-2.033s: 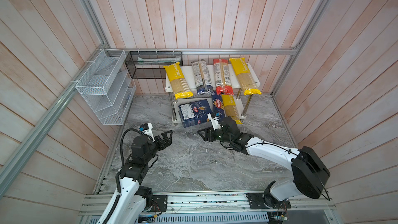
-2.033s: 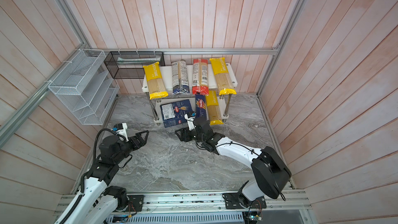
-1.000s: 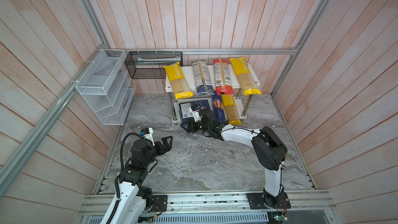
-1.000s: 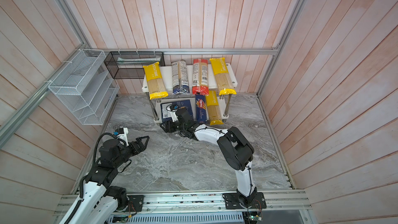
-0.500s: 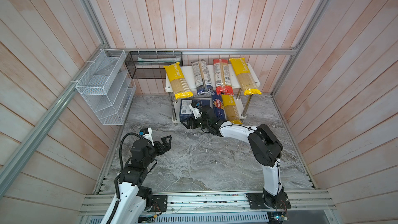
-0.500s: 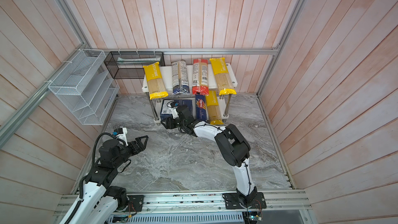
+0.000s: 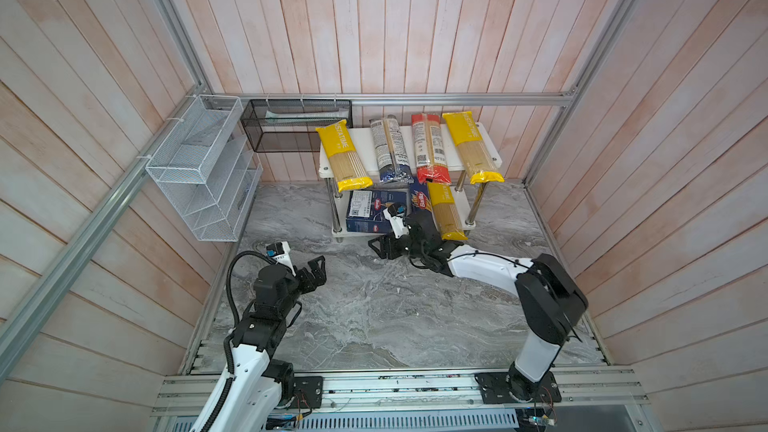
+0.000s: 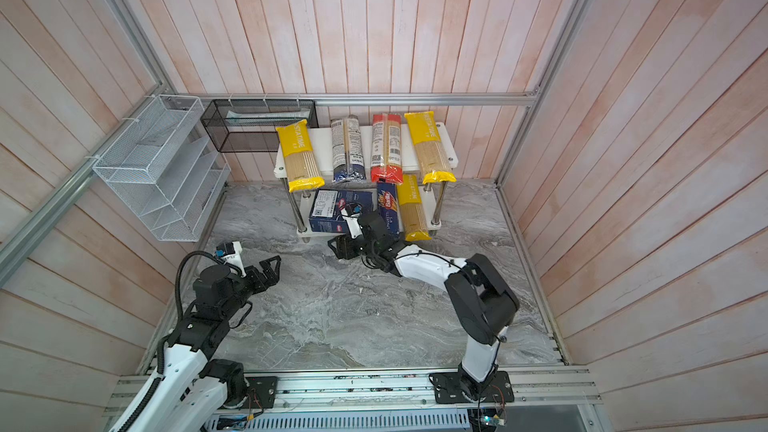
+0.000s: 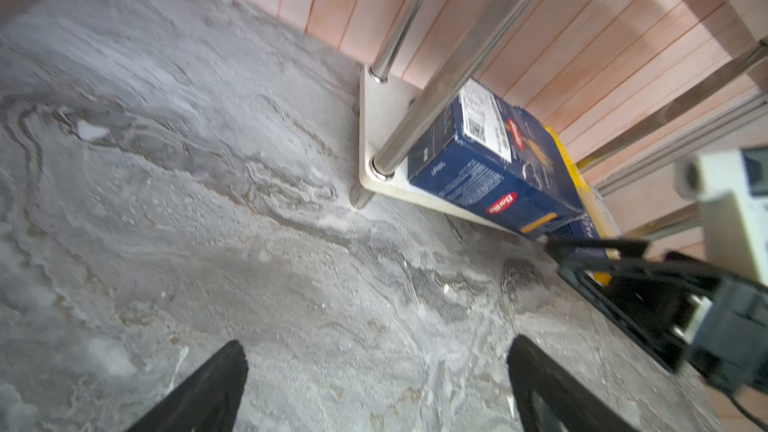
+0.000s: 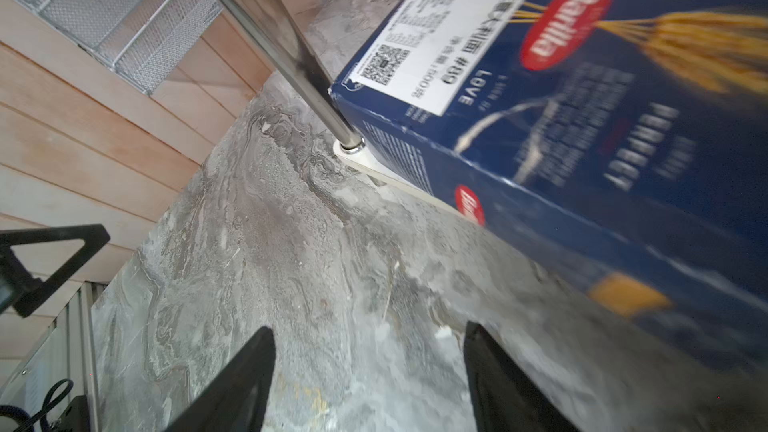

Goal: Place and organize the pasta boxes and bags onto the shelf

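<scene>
Box parked: blue Barilla box lies flat on the shelf's lower board.
I see its white label facing up; right fingers wide and empty just beside it, left fingers wide over the surface.

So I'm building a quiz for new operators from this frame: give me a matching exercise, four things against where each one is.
Things:
1 wide Barilla box
2 left tool
3 red bag
4 black mesh basket

Places:
A top board of the shelf
B against the back wall, beside the shelf
C lower board of the shelf
D over the bare floor, open

Pairs: 1-C, 2-D, 3-A, 4-B
</scene>
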### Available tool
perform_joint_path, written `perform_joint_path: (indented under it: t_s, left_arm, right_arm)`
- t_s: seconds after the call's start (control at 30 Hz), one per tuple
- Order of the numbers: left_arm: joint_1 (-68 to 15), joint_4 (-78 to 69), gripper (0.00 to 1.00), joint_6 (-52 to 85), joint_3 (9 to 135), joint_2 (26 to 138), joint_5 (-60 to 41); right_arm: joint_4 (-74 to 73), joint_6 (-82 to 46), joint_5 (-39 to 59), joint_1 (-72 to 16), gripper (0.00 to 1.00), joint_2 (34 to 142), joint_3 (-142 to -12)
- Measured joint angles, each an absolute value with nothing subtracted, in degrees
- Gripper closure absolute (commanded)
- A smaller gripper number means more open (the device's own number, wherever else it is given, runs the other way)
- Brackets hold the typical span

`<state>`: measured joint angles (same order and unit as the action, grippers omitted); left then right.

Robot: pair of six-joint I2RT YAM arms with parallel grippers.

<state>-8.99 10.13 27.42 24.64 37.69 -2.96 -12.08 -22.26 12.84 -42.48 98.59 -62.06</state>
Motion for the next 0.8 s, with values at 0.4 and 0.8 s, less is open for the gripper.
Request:
perform_joint_path:
  t_s: [0.4,0.8]
  left_arm:
    - [-4.86,-15.81,0.0,19.03,12.14,41.54,15.62]
    - [6.33,-47.2,0.0,12.64,7.57,68.84,5.54]
  right_arm:
    - [-6.92,-20.49,-9.91,-17.32,0.2,59.33,-33.65]
    - [-34.41,-13.15,-19.84,2.39,0.02,66.35,-12.21]
